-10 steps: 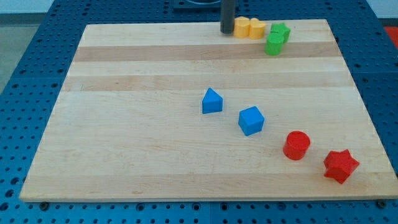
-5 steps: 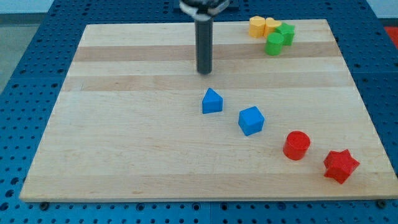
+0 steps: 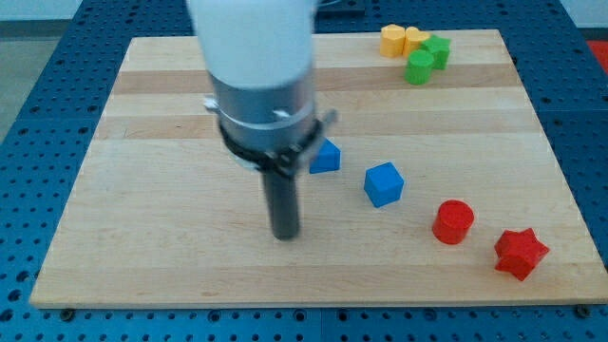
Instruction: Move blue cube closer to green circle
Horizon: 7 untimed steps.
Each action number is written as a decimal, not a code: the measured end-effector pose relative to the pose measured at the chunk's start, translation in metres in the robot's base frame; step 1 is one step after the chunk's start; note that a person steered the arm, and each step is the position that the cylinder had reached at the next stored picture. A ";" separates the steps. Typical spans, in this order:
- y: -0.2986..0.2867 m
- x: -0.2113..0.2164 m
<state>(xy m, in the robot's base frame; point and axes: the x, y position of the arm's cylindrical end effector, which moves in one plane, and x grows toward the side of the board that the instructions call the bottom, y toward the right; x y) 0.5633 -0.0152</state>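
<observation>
The blue cube [image 3: 384, 183] lies right of the board's middle. The green circle [image 3: 418, 67], a short cylinder, stands near the top right corner, touching a green star [image 3: 437, 49]. My tip [image 3: 285, 234] rests on the board well to the left of the blue cube and a little below it. The arm's white and grey body rises above the rod and hides part of the board's upper middle.
A blue house-shaped block [image 3: 326, 156] sits up-left of the cube, partly behind the arm. Two yellow blocks [image 3: 401, 40] sit left of the green star. A red cylinder [image 3: 453, 221] and a red star [image 3: 521, 253] lie at the lower right. The wooden board [image 3: 142, 190] lies on a blue perforated table.
My tip has moved from the top edge near the yellow blocks down past the blue house-shaped block to the lower middle. No block has moved in the last half second.
</observation>
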 end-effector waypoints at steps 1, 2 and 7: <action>0.073 0.025; 0.076 0.015; 0.118 -0.087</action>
<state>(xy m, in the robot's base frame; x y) 0.4759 0.1030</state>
